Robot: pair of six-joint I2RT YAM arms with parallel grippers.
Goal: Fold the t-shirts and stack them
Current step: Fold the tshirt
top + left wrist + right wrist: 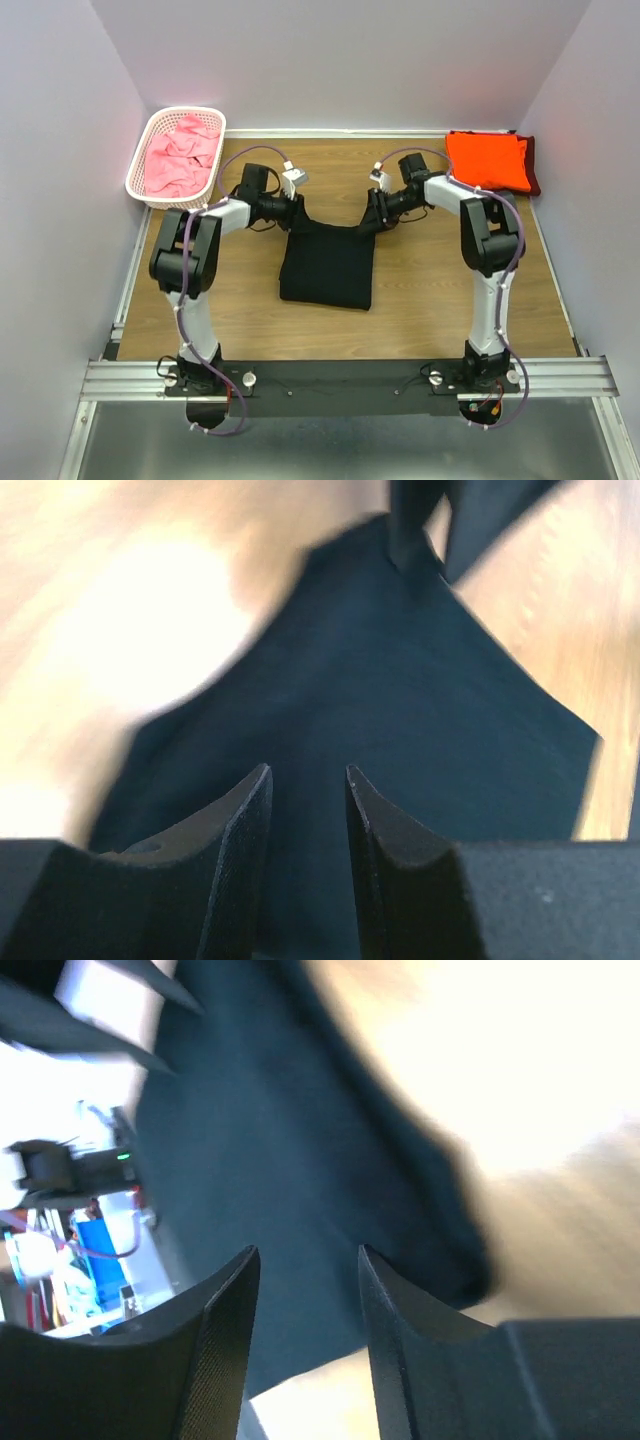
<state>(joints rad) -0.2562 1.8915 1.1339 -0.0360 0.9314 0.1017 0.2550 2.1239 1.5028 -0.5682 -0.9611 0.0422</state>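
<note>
At table centre, one black t-shirt.

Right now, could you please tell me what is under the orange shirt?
A maroon shirt peeks out along the right edge of the orange shirt; the rest of it, and anything else beneath, is covered.

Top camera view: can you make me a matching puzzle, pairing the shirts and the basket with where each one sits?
Things: 1 black cloth t-shirt; 2 bright orange folded t-shirt; 3 pink cloth shirts; 4 white plastic lattice basket.
Places: A far left corner; B inside the basket; C middle of the wooden table; D far right corner.
Pairs: 1-C, 2-D, 3-B, 4-A.
</note>
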